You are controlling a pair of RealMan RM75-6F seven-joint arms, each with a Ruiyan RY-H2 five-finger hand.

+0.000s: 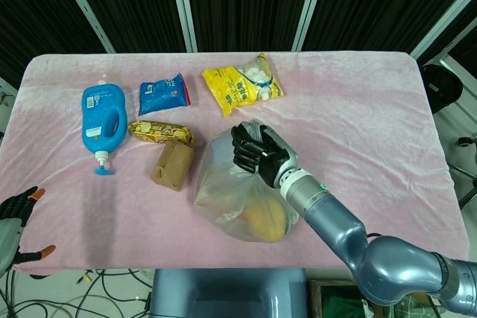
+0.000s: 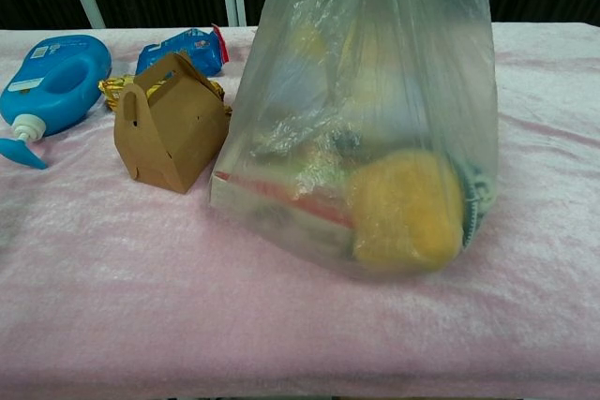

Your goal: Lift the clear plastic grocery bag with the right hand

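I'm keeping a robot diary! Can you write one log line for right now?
right hand grips clear plastic bag top | bag bottom near table | left hand idle

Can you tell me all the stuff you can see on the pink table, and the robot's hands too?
Clear plastic grocery bag: one, see-through, front middle of the table, a yellow round thing inside.
Small brown cardboard box with a handle: one, brown, just left of the bag.
Blue pump bottle: one, blue with a white label, lying at the left.
Blue snack packet: one, blue, behind the box.
Gold wrapped packet: one, gold, between the blue packet and the box.
Yellow bag of white sweets: one, yellow, at the back middle.
Pink tablecloth: one, covers the table.
Right hand: one, black, grips the bag's top.
Left hand: one, black with orange tips, off the table's left front corner, holds nothing.
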